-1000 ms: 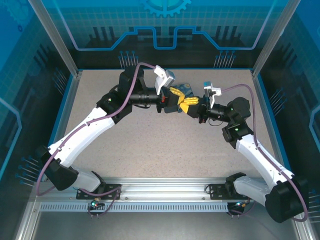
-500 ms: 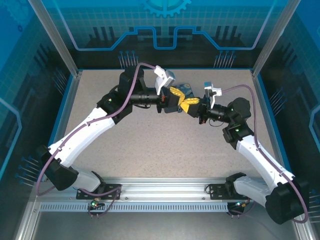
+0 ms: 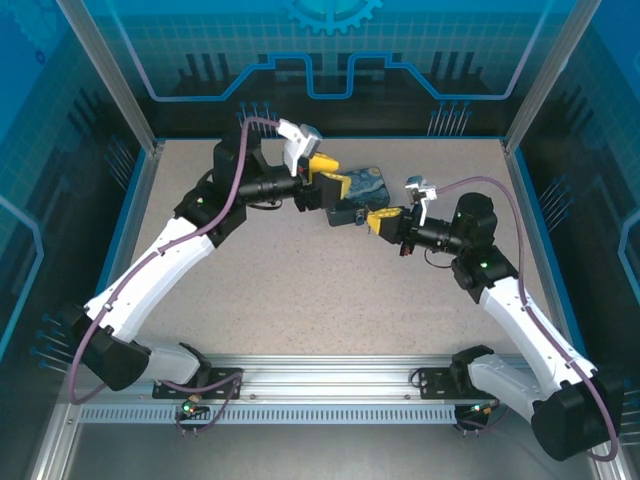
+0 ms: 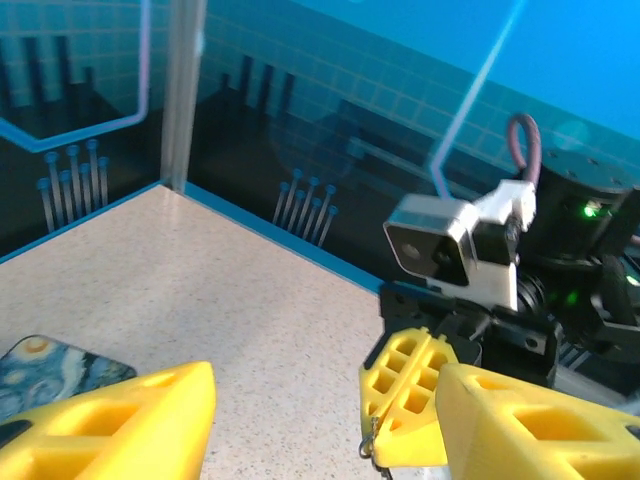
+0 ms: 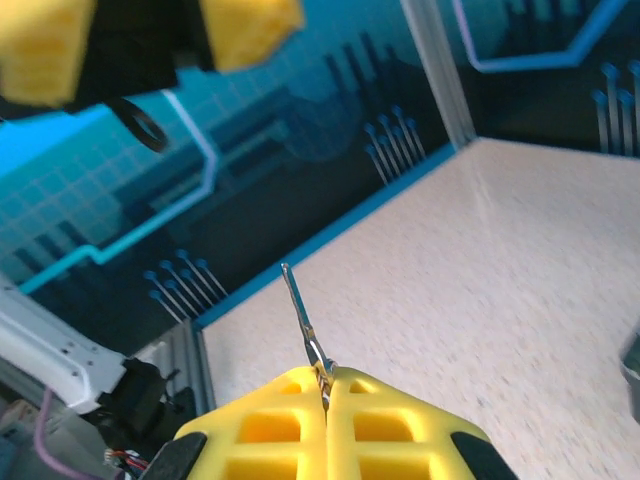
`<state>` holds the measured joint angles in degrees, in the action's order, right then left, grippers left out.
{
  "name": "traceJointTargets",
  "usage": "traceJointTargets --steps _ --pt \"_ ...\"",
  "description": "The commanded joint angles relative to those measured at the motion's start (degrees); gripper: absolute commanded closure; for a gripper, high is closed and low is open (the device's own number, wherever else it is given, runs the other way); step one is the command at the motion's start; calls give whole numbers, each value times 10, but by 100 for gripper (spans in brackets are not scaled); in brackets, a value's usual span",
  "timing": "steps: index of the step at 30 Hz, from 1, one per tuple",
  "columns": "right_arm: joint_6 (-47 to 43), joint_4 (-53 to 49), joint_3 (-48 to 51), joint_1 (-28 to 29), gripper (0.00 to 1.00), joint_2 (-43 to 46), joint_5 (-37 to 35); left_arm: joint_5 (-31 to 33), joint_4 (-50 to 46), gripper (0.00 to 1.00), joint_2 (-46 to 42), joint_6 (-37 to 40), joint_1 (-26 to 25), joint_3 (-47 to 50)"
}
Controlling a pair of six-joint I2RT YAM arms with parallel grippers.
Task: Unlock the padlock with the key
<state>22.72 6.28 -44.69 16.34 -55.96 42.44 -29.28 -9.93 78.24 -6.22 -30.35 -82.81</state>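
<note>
My right gripper (image 5: 325,385) is shut on the key (image 5: 303,320), a thin metal blade that sticks straight out past its yellow fingertips. In the top view the right gripper (image 3: 372,220) hovers just off the near right corner of the blue-and-yellow painted tin (image 3: 360,190). My left gripper (image 3: 325,180) is open at the tin's left end, with nothing between its fingers (image 4: 130,425). In the left wrist view the right gripper (image 4: 405,400) faces me with a bit of the key (image 4: 372,440) at its tip. The padlock shows at the tin's front edge in the top view.
The tin (image 4: 50,370) lies on the speckled table (image 3: 300,290) near the back centre. A blue rim (image 3: 330,140) and metal posts (image 3: 110,80) border the table. The left gripper's fingers (image 5: 250,30) hang at the top of the right wrist view.
My left gripper has opened and drawn back to the upper left, uncovering the tin. My right gripper stayed shut on the key and shifted slightly right and nearer.
</note>
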Motion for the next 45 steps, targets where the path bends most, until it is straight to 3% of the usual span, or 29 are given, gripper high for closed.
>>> traceJointTargets --steps 1,5,12,16,24,30,45 --pt "-58 -129 -18 -14 100 7 -71 52 5 37 -3 -29 17 22" --pt "-70 -183 -10 -24 100 -3 -123 141 -20 25 22 -28 20 39" --pt "-65 -208 15 -38 100 -4 -178 203 -46 12 129 -51 48 34" --pt "-64 -216 23 -44 100 -1 -188 252 -78 1 216 -45 53 -15" --pt "-63 -223 34 -53 100 13 -194 276 -131 1 396 -90 54 -145" --pt "-61 -225 40 -56 100 17 -192 256 -145 1 459 -111 53 -197" --pt "-57 -219 44 -59 100 16 -194 253 -167 6 455 -91 51 -116"
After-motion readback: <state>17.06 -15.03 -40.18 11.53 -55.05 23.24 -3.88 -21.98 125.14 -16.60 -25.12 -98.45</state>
